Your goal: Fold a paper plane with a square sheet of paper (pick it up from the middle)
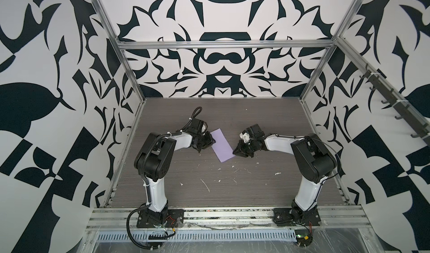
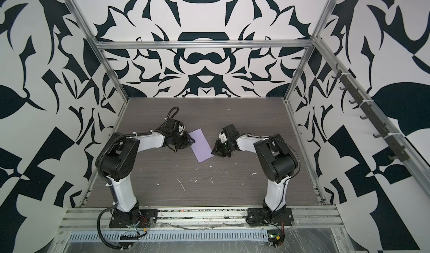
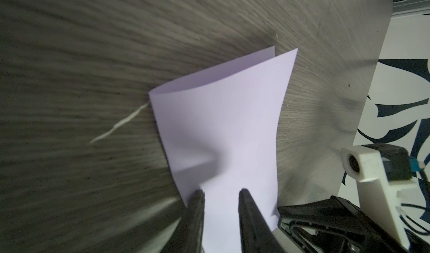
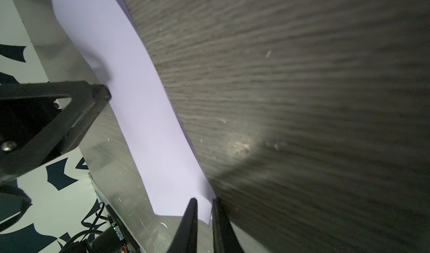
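Lilac paper (image 1: pixel 222 145) seems pinned beneath the left gripper (image 3: pixel 221 191), jaws apart, so the right gripper (image 4: pixel 204 200), jaws barely apart, can pinch its corner.

Your left arm (image 1: pixel 156 156) and right arm (image 1: pixel 309 158) elbows up, forearms reaching inward, wrists low, left gripper (image 3: pixel 220 192) jaws parted, right gripper (image 4: pixel 204 200) jaws narrowed to a slim gap.
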{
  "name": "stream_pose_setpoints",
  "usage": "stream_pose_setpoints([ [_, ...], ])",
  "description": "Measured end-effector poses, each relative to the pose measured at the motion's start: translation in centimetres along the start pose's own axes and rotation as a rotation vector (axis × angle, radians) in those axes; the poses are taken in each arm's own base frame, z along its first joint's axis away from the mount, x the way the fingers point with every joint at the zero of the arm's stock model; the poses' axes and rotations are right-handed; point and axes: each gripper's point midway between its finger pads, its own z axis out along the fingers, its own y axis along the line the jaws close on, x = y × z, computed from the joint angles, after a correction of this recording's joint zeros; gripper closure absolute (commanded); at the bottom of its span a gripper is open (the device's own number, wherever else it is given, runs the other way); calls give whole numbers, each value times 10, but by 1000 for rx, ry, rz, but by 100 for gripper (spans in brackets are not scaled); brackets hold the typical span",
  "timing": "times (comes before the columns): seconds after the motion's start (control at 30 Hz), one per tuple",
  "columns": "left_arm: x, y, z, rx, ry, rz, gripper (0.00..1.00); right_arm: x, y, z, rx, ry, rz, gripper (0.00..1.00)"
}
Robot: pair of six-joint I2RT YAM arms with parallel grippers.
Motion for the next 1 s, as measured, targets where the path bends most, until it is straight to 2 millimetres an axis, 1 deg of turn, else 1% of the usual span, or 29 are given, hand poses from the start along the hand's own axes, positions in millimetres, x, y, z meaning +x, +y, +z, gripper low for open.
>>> stream_pose_setpoints([
  [0.07,0,0,0,0,0,0,70,1,-1,0,2,1,15,96],
  [0.13,0,0,0,0,0,0,70,1,-1,0,1,0,33,100],
  [0.27,0,0,0,0,0,0,70,1,3,-1,-16,-7,51,100],
  [0.43,0,0,0,0,0,0,70,0,21,-6,-68,-19,36,100],
  [0.67,0,0,0,0,1,0,71,2,54,-2,-169,-22,-6,100],
  [0.73,0,0,0,0,2,0,71,-1,64,2,-199,-23,-16,100],
  [0.83,0,0,0,0,2,0,71,-8,76,12,-233,-27,-29,100],
  [0.9,0,0,0,0,2,0,71,-11,79,22,-244,-23,-29,100],
  [1.0,0,0,0,0,2,0,71,-11,79,33,-248,-12,-22,100],
])
